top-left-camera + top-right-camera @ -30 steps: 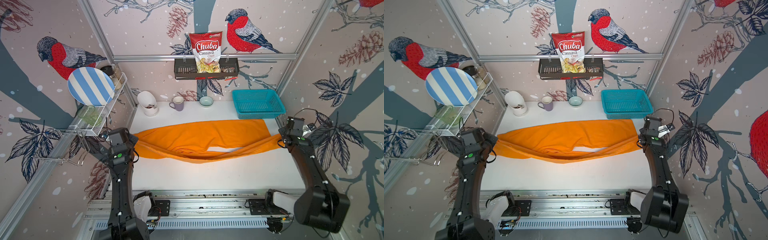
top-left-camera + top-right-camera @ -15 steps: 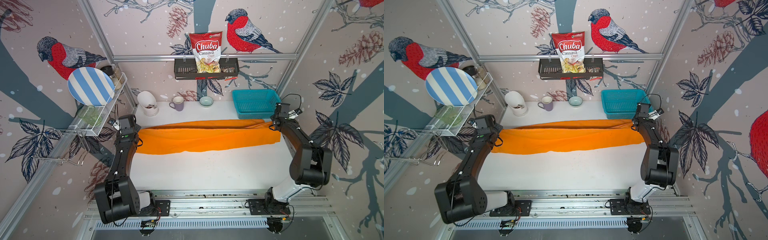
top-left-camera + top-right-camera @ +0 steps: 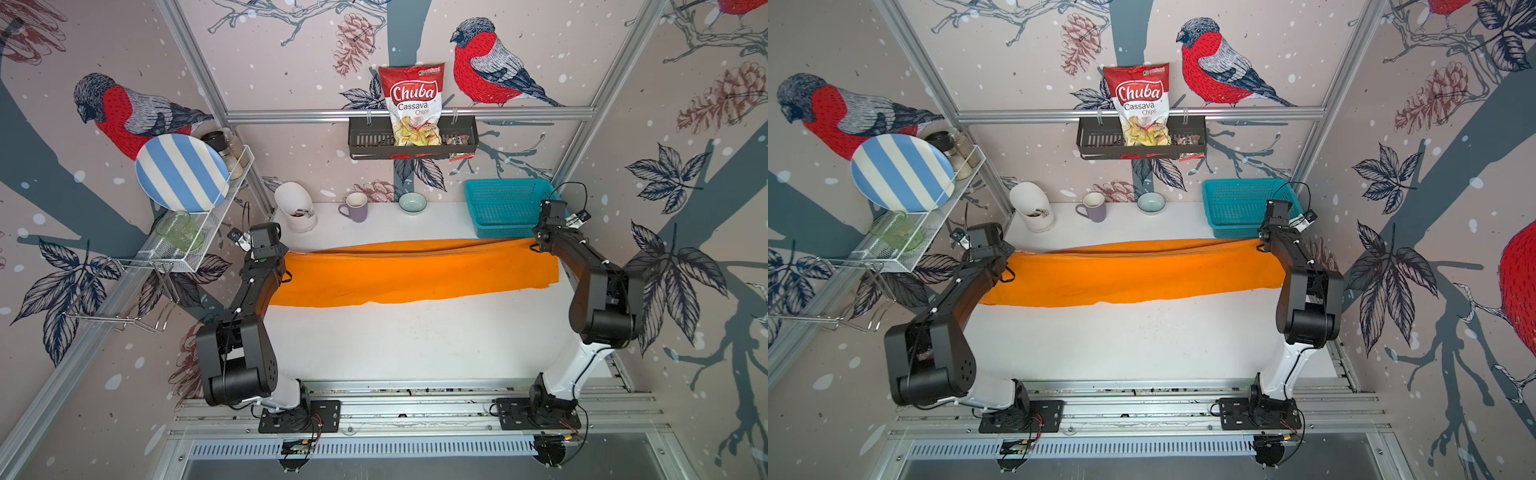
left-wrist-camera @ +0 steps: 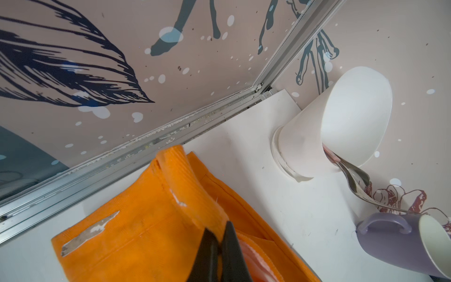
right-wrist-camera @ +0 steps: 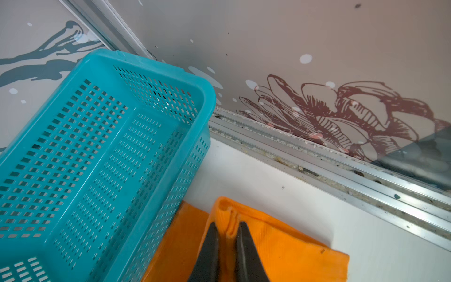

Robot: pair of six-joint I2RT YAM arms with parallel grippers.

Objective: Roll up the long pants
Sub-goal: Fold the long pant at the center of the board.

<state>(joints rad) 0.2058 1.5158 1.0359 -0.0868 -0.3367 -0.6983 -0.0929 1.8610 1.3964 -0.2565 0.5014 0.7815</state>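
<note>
So the pants (image 3: 415, 270) are folded lengthwise into one long orange band that runs across the far half of the table (image 3: 415, 340), pretty much from one side to the other. The far edge looks pulled into a straight-ish line between the two arms and you can see a few layers stacked along it, while the near edge just lies flat on the white top and wavers a bit. The cloth is plain bright orange with a fine ribbed weave. In the left wrist view there are a couple of whitish scuffed patches on it, and something pinkish shows under the top layer. The left gripper (image 4: 219, 228) has its jaws pressed together on a thick seamed edge at that end of the pants, near the white cup (image 3: 295, 205) and the mug (image 3: 355, 207). The right gripper (image 5: 227, 223) is pinching a little upright fold of the hem at the other end – jaws nearly closed with just the cloth between them – right beside the basket (image 3: 505, 208). That end's corner lies loose on the table past the grip. The far edge of the band passes right along the basket's front wall, can't tell if it touches
</note>
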